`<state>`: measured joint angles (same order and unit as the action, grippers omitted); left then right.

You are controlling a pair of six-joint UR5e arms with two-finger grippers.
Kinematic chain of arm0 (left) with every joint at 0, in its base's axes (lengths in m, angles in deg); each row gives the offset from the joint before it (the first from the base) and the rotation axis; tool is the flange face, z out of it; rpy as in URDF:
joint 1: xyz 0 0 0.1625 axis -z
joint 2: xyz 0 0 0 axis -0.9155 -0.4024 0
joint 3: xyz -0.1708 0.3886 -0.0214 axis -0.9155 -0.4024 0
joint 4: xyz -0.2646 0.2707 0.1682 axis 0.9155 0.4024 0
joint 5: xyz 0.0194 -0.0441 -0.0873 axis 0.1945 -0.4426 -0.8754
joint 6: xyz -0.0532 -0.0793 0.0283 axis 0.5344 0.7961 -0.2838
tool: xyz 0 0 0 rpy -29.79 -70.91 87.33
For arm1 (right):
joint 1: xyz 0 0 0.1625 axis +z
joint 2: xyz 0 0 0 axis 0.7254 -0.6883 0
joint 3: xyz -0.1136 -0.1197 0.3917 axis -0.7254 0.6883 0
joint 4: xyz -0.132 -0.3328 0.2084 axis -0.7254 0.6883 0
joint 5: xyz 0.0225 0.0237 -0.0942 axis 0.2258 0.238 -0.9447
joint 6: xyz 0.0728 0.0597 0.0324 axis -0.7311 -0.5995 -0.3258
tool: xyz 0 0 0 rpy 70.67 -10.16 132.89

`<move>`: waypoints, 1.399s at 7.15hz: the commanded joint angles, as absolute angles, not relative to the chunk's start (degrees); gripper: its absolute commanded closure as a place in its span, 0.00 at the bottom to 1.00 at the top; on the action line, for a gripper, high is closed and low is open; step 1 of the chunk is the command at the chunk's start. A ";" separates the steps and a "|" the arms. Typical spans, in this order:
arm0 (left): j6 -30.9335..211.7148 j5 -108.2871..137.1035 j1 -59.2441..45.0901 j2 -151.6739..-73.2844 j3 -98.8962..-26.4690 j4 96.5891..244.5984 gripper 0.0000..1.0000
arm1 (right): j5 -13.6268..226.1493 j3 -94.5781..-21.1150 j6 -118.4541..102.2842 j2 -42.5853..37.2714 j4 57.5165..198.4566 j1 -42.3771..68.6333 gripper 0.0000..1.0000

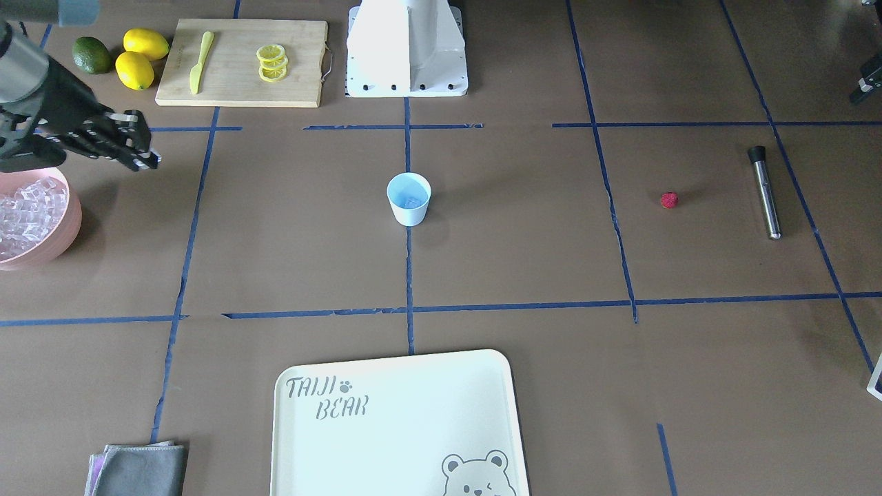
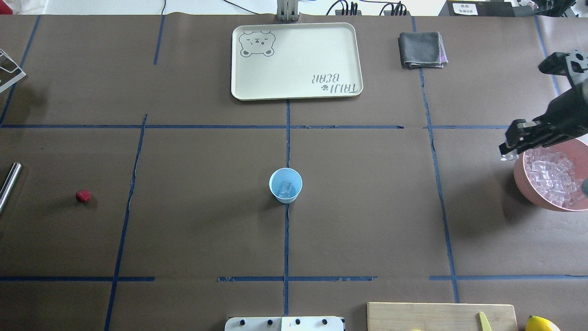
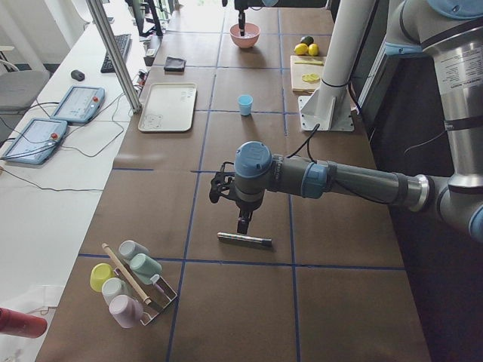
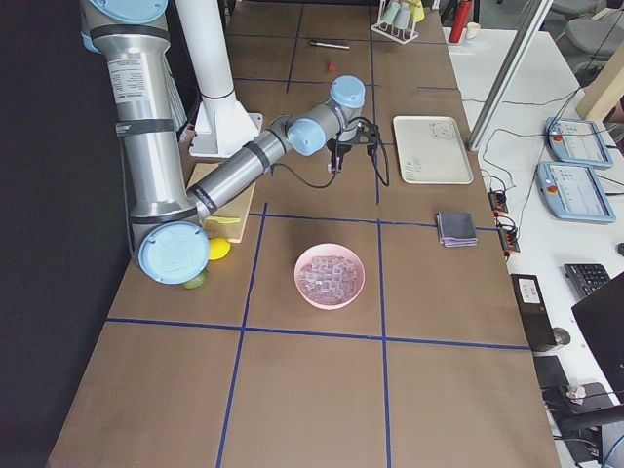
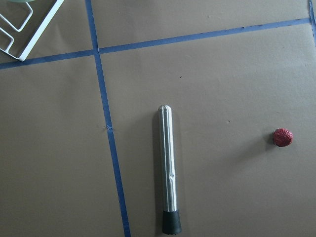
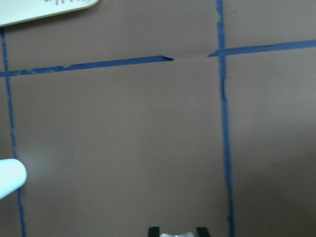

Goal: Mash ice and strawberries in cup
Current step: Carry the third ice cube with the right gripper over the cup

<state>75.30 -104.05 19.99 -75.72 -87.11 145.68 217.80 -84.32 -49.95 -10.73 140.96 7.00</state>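
Note:
The light-blue cup (image 2: 285,185) stands upright at the table's centre with an ice cube (image 2: 285,187) inside. More ice (image 2: 553,177) fills the pink bowl (image 2: 521,184). My right gripper (image 2: 506,151) hangs high by the bowl's cup-side rim; the right wrist view shows its fingertips (image 6: 154,230) close together around a whitish piece, apparently an ice cube. The red strawberry (image 1: 669,200) lies alone on the table. A steel muddler (image 5: 168,165) lies beyond the strawberry. My left gripper (image 3: 241,219) hovers over the muddler; whether it is open or shut I cannot tell.
A cream tray (image 2: 349,59) and a grey cloth (image 2: 421,49) lie on the far side. A cutting board (image 1: 303,62) carries a knife (image 1: 200,60) and lemon slices (image 1: 271,62), with lemons (image 1: 141,55) beside it. A rack of cups (image 3: 132,283) stands at the left end.

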 commanded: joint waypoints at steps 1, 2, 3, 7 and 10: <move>75.31 -103.98 19.86 -75.75 -86.85 145.72 0.00 | 207.93 -83.42 -69.90 1.10 141.24 -6.36 1.00; 75.22 -104.07 19.86 -75.75 -87.20 145.81 0.00 | 203.52 -79.85 -75.20 6.37 141.15 -11.12 1.00; 75.13 -104.16 19.77 -75.83 -87.38 146.16 0.00 | 199.82 -73.90 -79.52 12.42 140.98 -13.96 1.00; 75.40 -104.16 19.60 -75.66 -86.94 148.71 0.00 | 193.89 -59.35 -84.48 18.72 129.39 -16.97 1.00; 75.48 -104.24 19.60 -75.66 -87.11 148.62 0.00 | 193.19 -59.25 -84.66 18.55 129.55 -18.03 0.01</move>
<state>75.42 -104.23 19.60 -75.66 -87.12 148.68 193.50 -59.31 -84.48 18.53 129.55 -17.78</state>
